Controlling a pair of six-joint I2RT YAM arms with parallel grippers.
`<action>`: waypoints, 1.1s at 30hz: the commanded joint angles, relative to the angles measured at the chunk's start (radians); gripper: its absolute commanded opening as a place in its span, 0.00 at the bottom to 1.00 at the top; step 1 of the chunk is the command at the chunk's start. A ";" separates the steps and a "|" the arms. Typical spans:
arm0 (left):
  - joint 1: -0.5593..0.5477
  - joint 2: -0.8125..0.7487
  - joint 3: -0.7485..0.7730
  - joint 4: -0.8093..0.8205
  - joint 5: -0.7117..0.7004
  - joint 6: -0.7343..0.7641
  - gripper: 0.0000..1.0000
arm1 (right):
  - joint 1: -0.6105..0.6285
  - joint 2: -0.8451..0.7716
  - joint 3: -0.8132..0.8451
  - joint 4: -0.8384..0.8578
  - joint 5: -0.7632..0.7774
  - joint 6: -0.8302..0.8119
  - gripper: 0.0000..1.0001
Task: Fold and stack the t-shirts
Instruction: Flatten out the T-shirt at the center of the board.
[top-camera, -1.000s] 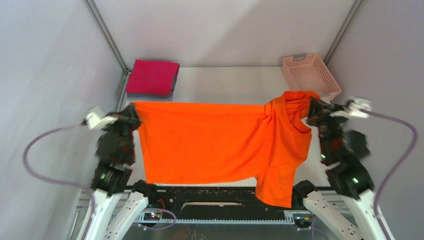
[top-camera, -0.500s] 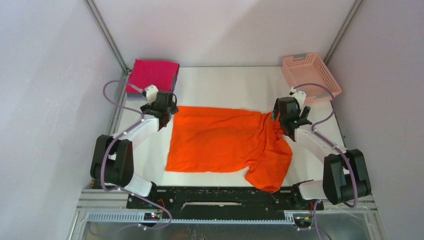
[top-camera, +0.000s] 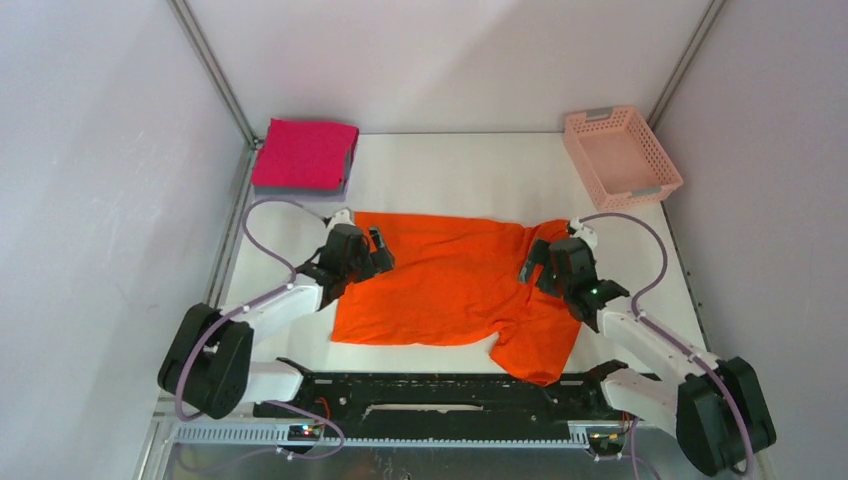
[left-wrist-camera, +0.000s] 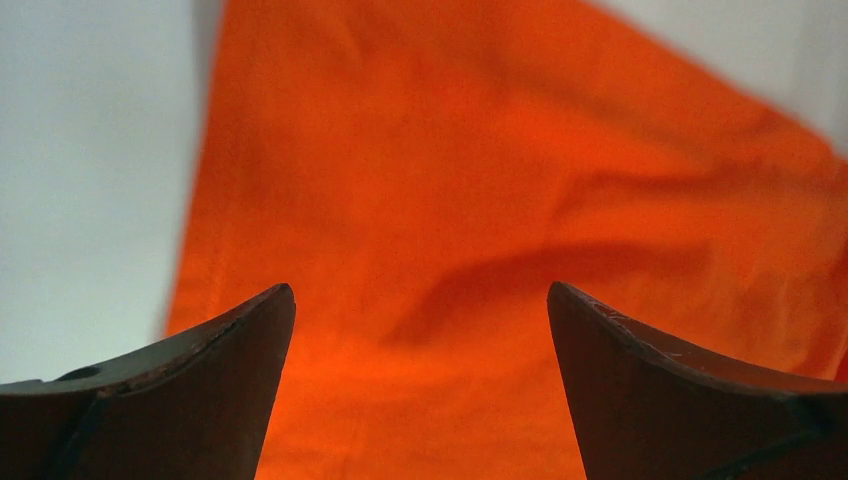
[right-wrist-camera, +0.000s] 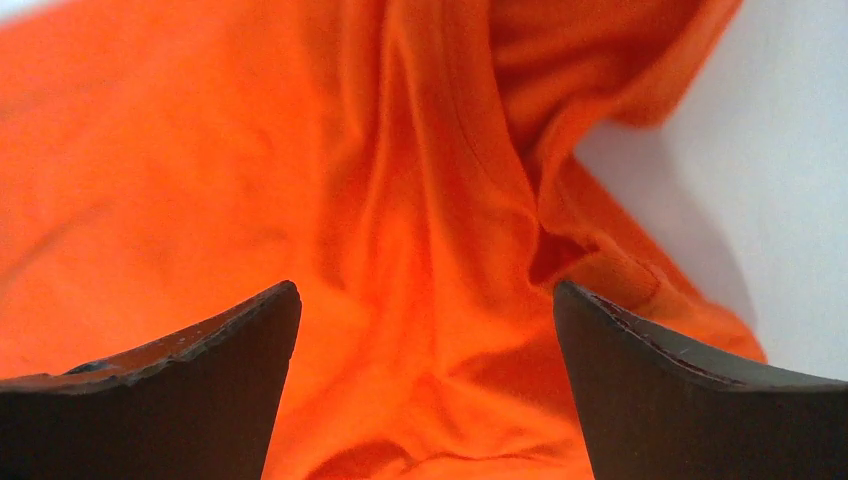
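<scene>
Both arms have drawn inward off the shirt's far corners since half a second ago. Orange tee (top-camera: 440, 285) lies spread mid-table (top-camera: 450, 160), right side bunched. Folded magenta shirt (top-camera: 305, 153) sits on a grey one (top-camera: 347, 172), far-left corner. Left gripper (top-camera: 382, 250) and right gripper (top-camera: 548, 252) hover over the tee, jaws apart, nothing held.

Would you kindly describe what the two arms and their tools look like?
The left arm and right arm share white link shells and bulky black joints. A lilac cable loops along each to its wrist. A green light shows on the right one. The left tool and right tool each have two dark, tapering fingers with scuffed edges.
</scene>
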 joint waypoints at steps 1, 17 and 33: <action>-0.001 0.045 -0.024 0.110 0.085 -0.042 1.00 | 0.016 0.085 -0.019 -0.059 -0.036 0.094 1.00; 0.183 0.519 0.301 0.059 0.140 -0.016 1.00 | -0.186 0.662 0.349 0.108 -0.233 -0.017 1.00; 0.121 0.020 0.194 -0.098 -0.161 0.013 1.00 | -0.196 0.140 0.219 0.083 -0.072 -0.055 1.00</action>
